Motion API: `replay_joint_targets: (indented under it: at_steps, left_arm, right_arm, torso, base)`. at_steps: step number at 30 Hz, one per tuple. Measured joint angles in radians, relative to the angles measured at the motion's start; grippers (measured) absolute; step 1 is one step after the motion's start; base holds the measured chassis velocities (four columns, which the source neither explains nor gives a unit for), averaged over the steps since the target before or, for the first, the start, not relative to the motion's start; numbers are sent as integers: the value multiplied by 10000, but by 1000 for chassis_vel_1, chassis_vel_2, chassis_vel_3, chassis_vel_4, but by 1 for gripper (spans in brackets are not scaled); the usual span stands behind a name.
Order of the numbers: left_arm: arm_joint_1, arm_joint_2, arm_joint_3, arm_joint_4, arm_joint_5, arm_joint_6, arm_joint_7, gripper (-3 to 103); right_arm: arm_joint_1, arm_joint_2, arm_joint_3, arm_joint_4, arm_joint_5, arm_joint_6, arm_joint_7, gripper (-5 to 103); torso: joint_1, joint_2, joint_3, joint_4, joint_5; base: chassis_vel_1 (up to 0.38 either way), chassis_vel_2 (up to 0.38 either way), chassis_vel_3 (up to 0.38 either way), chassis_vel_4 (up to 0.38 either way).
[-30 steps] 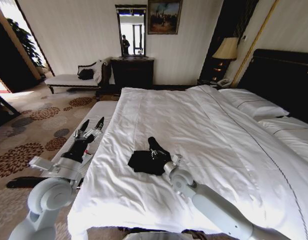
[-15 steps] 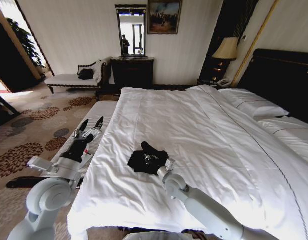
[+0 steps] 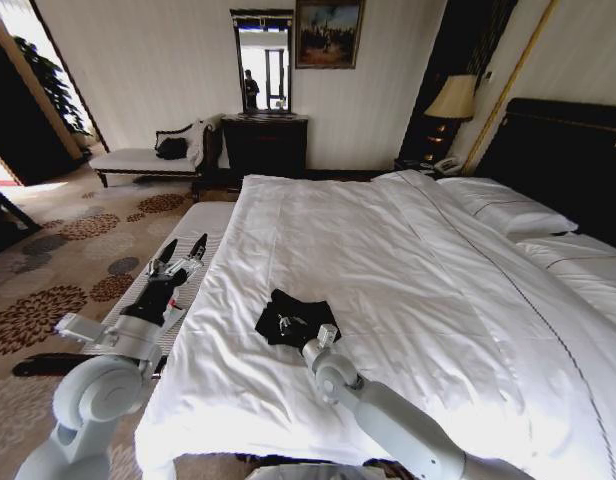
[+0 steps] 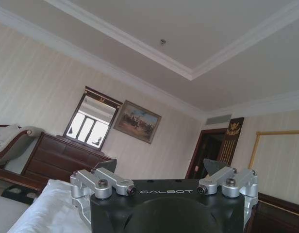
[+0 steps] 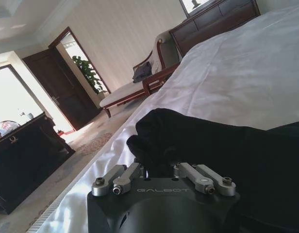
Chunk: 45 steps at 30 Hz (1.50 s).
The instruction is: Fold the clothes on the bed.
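Note:
The clothes (image 3: 306, 303), a black T-shirt, lie bunched in a small heap on the white bed (image 3: 388, 230), near its foot-end edge on my left side. My right gripper (image 3: 285, 323) sits at the heap's near edge, opening at a fold of the dark fabric. In the right wrist view the jaws (image 5: 159, 171) are opening in the bunched black cloth (image 5: 198, 141), which hides the fingertips. My left gripper (image 3: 184, 249) hangs open off the bed's left side, above the bench. The left wrist view has its fingers (image 4: 107, 165) spread wide with nothing between them.
A narrow white bench (image 3: 203, 222) runs along the bed's left side. White pillows (image 3: 508, 210) and a dark headboard (image 3: 573, 150) are at the far right. A chaise (image 3: 138, 158), dark dresser (image 3: 265, 142) and lamp (image 3: 453, 98) line the back wall. Patterned carpet (image 3: 68, 260) spreads to the left.
My right gripper has drawn back toward me and to the left, pulling the black fabric with it, so the heap sits more compact. The left arm has not moved.

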Motion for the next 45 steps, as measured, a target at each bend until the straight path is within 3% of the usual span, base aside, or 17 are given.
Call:
replay_joint_targets:
  at_steps: [6, 9, 11, 12, 13, 17, 22, 29, 36, 45]
  left_arm:
    - [14, -2, -3, -4, -14, 41, 1, 100]
    - [14, -37, 39, -2, 46, 42, 1, 100]
    - [14, -41, 40, -2, 57, 42, 1, 100]
    - [20, -48, 40, -2, 72, 42, 1, 100]
    - [30, -51, 38, -2, 79, 42, 3, 100]
    - [58, -50, -14, -8, 93, 39, 4, 100]
    - [52, -40, -45, -16, 94, 36, 4, 100]
    - [65, -90, 6, -2, 201, 33, 8, 100]
    - [137, -111, -12, -17, 226, 26, 13, 100]
    - [160, -194, 13, -31, 298, 12, 20, 100]
  right_arm:
    - [-236, -486, 1, 711, -119, 391, -540, 40]
    - [-301, -700, 182, 896, -140, 721, -811, 56]
    - [-289, -698, 256, 889, -98, 751, -822, 56]
    - [-215, -647, 437, 810, 86, 778, -805, 66]
    - [-136, -570, 573, 703, 264, 798, -728, 66]
    - [77, -442, 888, 524, 669, 867, -618, 83]
    - [30, -694, 893, 1004, 827, 871, -636, 97]
    - [-164, -811, 802, 1153, 762, 866, -612, 100]
    - [437, 97, 1059, -355, 1756, 701, 210, 100]
    - [1054, 1247, 581, -1450, 1919, 598, -10, 100]
  torso:
    - [0, 1, 0, -1, -1]
    - [-1, 0, -1, -2, -1]
    - [0, 0, 0, -2, -1]
    - [0, 0, 0, -2, -1]
    - [0, 1, 0, -2, -1]
    - [0, 0, 0, 2, -1]
    - [0, 0, 0, -2, -2]
    - [-1, 1, -1, -3, -1]
    - [1, 0, 0, 1, -2]
    - [0, 0, 0, 1, -5]
  base:
    - [0, 0, 0, 0]
    - [0, 0, 0, 0]
    - [0, 0, 0, 0]
    - [0, 0, 0, 0]
    - [0, 0, 0, 0]
    - [0, 0, 0, 0]
    - [0, 0, 0, 0]
    - [0, 0, 0, 0]
    - [0, 0, 0, 0]
    - [0, 0, 0, 0]
